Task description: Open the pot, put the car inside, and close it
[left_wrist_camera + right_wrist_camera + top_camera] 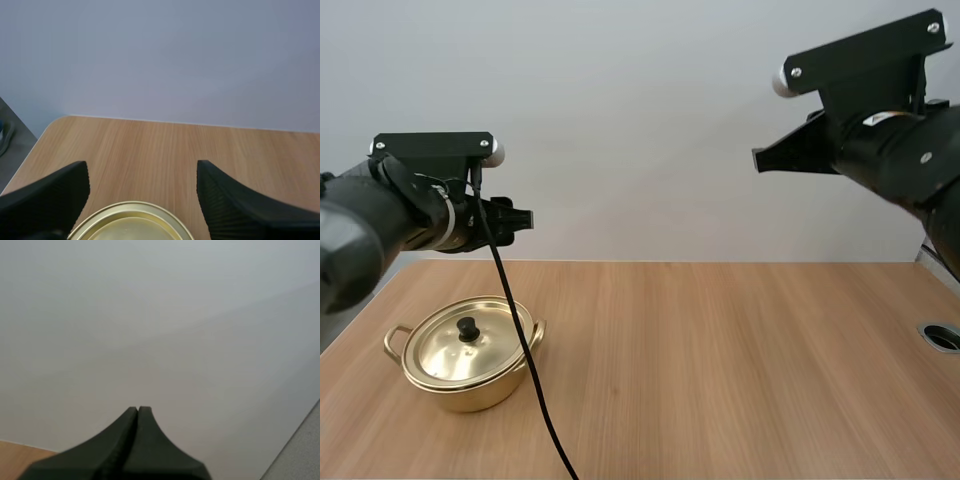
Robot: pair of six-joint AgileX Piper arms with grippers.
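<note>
Two claws: the left claw [523, 217] hangs in the air above the pot and a little behind it, at about nine o'clock over the tabletop [720, 360]. Its fingers are spread wide with nothing between them. The right claw [760, 160] is raised high at about two o'clock, fingers pressed together into one wedge, holding nothing.
Pot [470, 388]: gold-coloured metal, upright at about eight o'clock on the tabletop, well apart from the right claw.
Lid [445, 355]: a shallow polished dome seated on the pot, with a black knob [469, 327] at its centre.
Handling: it looks like thin, stiff, light metal. The shiny surface is probably slippery, so a pinch on the dome or rim would likely slide. It would more likely clatter or dent than break.
Where to take hold: the knob, I'd say. It is small, stands upright, and looks less slick than the metal. Put one finger on either side, then lift straight up.
Side handles [392, 340]: loops at roughly nine and three o'clock of the pot, suited to carrying the whole pot, not to opening it.
Risk: a light pot may skid or tip if the pull is off-centre.
</note>
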